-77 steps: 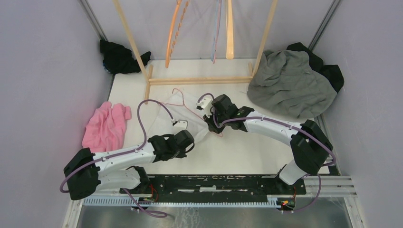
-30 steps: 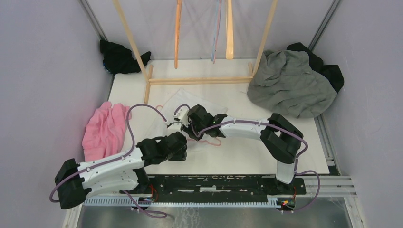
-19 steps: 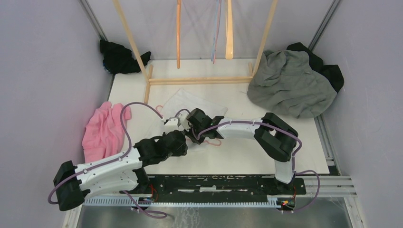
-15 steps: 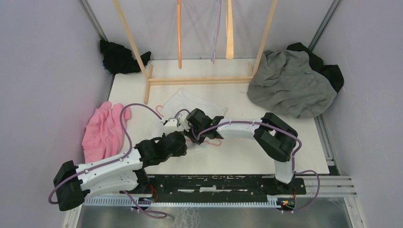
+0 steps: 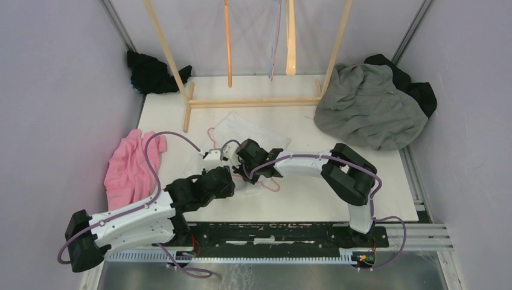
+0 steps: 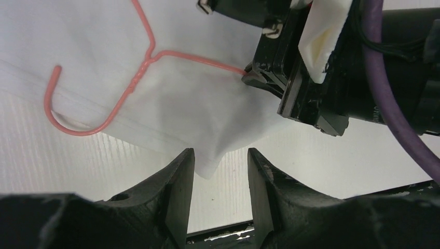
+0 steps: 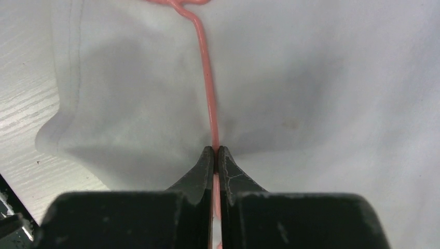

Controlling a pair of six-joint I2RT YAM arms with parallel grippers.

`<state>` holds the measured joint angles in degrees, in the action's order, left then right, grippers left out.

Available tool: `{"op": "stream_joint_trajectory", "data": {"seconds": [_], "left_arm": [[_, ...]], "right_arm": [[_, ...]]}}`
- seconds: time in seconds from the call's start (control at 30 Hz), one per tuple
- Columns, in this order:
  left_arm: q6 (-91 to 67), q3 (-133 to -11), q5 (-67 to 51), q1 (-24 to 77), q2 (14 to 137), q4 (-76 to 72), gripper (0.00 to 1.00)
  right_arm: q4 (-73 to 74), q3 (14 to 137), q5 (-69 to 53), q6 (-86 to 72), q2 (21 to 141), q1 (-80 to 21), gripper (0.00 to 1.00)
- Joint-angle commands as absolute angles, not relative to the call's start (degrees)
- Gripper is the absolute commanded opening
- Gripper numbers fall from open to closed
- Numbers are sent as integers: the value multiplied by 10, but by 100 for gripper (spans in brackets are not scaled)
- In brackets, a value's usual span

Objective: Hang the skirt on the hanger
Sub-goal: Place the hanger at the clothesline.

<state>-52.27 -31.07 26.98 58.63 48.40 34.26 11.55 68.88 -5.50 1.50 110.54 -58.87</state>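
The white skirt (image 5: 250, 130) lies flat on the table with a pink wire hanger (image 5: 270, 183) on top of it. My right gripper (image 7: 215, 150) is shut on the hanger (image 7: 207, 93), pinching one of its wire arms just below the twisted neck, and the skirt (image 7: 311, 78) is underneath. In the left wrist view the hanger's hook (image 6: 78, 114) rests on the skirt (image 6: 197, 104). My left gripper (image 6: 220, 155) stands open low over the table, and a corner of the skirt lies below its fingertips. The two grippers sit close together (image 5: 232, 166).
A wooden rack (image 5: 253, 101) stands at the back with an orange hanger (image 5: 228, 42) and others hanging from it. A grey garment pile (image 5: 368, 106) lies back right, a pink cloth (image 5: 133, 160) at the left edge and a black cloth (image 5: 151, 72) back left.
My right gripper has closed on the hanger's wire. My right arm moved left over the skirt, and my left gripper has risen slightly.
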Motion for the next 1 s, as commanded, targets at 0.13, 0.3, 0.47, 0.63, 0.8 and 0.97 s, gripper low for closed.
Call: {"op": "stream_joint_trajectory", "data": {"seconds": [0.13,0.3,0.47,0.63,0.8,0.97], "left_arm": [[-537,-368,319,588,446,403,49],[-538,-368,327,589,436,415,49],[-543,-364,327,589,428,418,50],[-540,-383,349,589,417,435,51],[-526,-376,367,588,409,406,53],[-473,-374,413,589,430,329,56]], "right_arm": [[127,699,-116,-21,1047,-569,3],[102,679,-171,-42,1018,-535,3],[75,661,-231,-64,1005,-495,1],[14,636,-322,-113,1006,-449,1],[-48,614,-406,-160,1016,-422,1],[-84,604,-455,-185,1023,-412,1]]}}
